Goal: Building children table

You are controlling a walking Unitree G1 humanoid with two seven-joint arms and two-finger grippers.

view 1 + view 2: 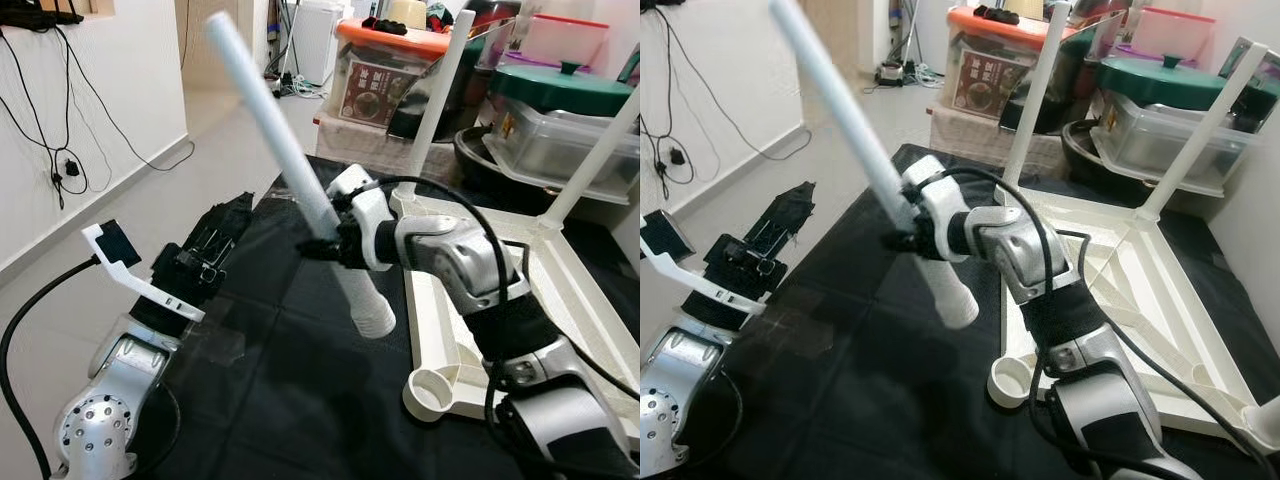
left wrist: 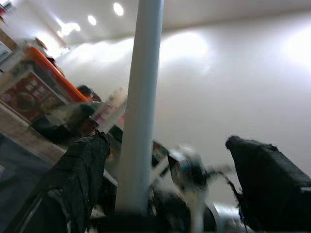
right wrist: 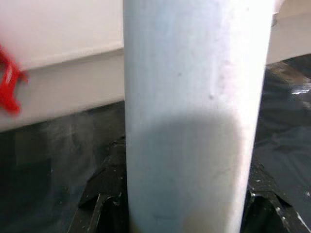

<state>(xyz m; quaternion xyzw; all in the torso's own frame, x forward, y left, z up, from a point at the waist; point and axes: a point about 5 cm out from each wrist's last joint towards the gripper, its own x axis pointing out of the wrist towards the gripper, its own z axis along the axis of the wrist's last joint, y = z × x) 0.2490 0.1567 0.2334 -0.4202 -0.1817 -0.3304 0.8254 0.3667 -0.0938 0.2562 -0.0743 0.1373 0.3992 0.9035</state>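
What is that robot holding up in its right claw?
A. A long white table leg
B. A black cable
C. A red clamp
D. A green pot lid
A: the right gripper is closed around a long white table leg, tilted in the air above the black mat, beside the upside-down white tabletop.
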